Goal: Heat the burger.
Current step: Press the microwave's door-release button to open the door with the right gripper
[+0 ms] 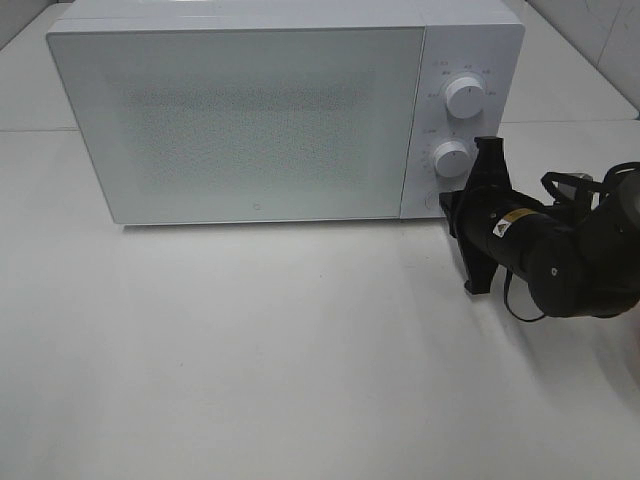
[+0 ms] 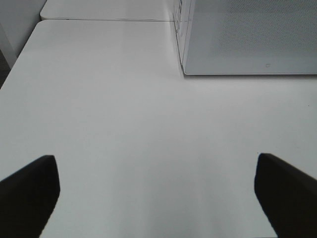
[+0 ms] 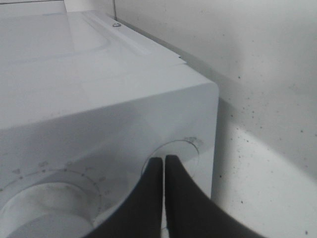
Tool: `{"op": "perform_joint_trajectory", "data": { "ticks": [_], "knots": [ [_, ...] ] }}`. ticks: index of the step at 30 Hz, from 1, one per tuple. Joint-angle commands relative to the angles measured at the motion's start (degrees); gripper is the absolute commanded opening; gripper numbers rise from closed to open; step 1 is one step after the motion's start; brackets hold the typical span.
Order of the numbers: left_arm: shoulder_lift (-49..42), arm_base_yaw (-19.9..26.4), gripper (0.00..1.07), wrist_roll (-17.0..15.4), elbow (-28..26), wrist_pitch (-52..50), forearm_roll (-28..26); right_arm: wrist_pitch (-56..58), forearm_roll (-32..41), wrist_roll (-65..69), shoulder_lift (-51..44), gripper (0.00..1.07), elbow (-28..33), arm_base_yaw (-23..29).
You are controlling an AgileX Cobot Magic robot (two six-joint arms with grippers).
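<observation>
The burger is not in any view. The white microwave (image 1: 240,110) stands at the back of the table with its door shut. My right gripper (image 1: 445,203) is shut and empty. Its closed fingertips (image 3: 163,159) touch the round button (image 3: 181,148) at the bottom of the control panel, below the lower dial (image 1: 451,158). My left gripper (image 2: 156,168) is open and empty above the bare table, in front of the microwave's left corner (image 2: 247,34). It does not show in the exterior view.
The upper dial (image 1: 463,96) sits above the lower one on the panel. The white table (image 1: 250,350) stretches in front of the microwave. A tiled wall (image 1: 600,30) stands at the back right.
</observation>
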Motion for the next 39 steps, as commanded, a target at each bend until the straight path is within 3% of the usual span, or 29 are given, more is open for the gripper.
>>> {"op": "perform_joint_trajectory", "data": {
  "ticks": [1, 14, 27, 39],
  "knots": [
    [-1.20, 0.11, 1.00, 0.23, 0.06, -0.74, -0.17, 1.43, -1.32, -1.03, -0.17, 0.00, -1.60, -0.23],
    [-0.80, 0.11, 1.00, 0.23, 0.06, -0.74, -0.17, 1.15, 0.46, -2.64, 1.20, 0.00, -5.44, -0.92],
    [-0.80, 0.11, 1.00, 0.23, 0.06, -0.74, -0.17, -22.92, 4.70, -5.79, 2.12, 0.00, -6.13, -0.69],
    [-0.80, 0.11, 1.00, 0.23, 0.06, -0.74, -0.17, -22.40, 5.61, -6.99, 2.06, 0.00, -11.06, -0.69]
  ]
}}
